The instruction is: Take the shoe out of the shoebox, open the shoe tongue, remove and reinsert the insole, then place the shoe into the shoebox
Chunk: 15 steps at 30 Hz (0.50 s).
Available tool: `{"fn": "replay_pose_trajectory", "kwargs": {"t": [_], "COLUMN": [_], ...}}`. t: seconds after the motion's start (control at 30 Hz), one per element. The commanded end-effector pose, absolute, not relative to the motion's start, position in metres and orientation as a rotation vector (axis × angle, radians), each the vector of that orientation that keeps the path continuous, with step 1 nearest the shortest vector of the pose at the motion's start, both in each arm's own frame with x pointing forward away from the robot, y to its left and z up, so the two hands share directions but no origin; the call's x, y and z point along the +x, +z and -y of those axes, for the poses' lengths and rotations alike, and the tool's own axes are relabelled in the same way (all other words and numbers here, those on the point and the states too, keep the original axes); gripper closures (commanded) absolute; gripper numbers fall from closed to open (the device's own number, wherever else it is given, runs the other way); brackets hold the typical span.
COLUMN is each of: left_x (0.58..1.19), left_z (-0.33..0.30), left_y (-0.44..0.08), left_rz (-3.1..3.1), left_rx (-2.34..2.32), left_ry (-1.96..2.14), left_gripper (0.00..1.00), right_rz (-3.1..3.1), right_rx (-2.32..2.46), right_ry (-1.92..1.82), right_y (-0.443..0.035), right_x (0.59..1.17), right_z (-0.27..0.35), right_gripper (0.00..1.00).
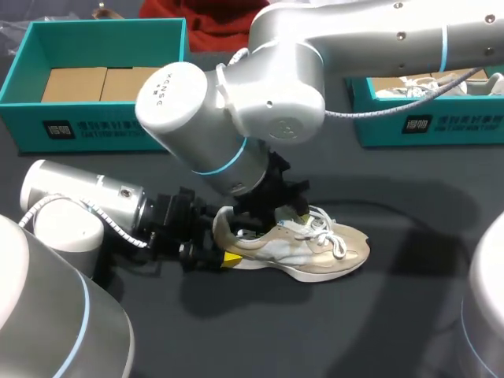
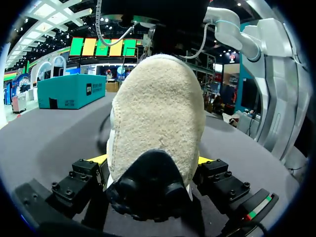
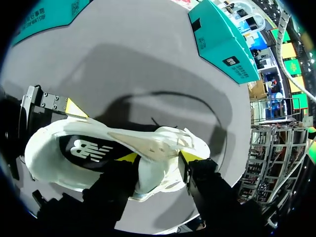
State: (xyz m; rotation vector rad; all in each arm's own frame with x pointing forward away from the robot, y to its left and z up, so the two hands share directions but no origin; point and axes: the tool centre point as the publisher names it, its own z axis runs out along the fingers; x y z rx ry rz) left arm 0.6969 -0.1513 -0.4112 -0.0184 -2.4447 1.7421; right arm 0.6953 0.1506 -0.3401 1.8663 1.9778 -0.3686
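A beige and white shoe [image 1: 303,250] lies on its sole on the dark table [image 1: 409,315], toe to the right. My left gripper [image 1: 223,256] is at its heel: in the left wrist view the fuzzy heel [image 2: 158,108] fills the gap between the widely spread fingers [image 2: 212,173] of the left gripper [image 2: 152,160]. My right arm reaches across from the right, and its gripper [image 1: 272,216] is at the shoe's mouth. In the right wrist view the right gripper [image 3: 159,158] pinches the white tongue [image 3: 157,175] from both sides. The black insole [image 3: 84,150] shows inside.
A teal shoebox [image 1: 98,126] with brown cardboard inside stands at the back left. A second teal box [image 1: 425,122] at the back right holds a white shoe [image 1: 472,83]. A grey cable [image 1: 370,110] hangs from my right arm.
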Motion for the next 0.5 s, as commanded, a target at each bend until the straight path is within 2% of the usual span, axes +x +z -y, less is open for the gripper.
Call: {"fn": "replay_pose_trajectory", "kwargs": {"t": [0.03,0.5], "left_x": [0.696,0.696], "left_z": [0.153,0.153], "left_y": [-0.416,-0.416], "left_rz": [2.446,2.446], "left_rx": [-0.018,-0.018], "left_ry": [1.740,1.740], "left_gripper": [1.00,1.00], "right_rz": [-1.422,-1.475], "right_rx": [2.283,2.299], "right_ry": [-0.207,-0.209], "right_y": [-0.336,-0.333], "right_x": [0.691,0.682], "right_z": [-0.146,-0.162], "right_gripper": [0.54,0.47]}}
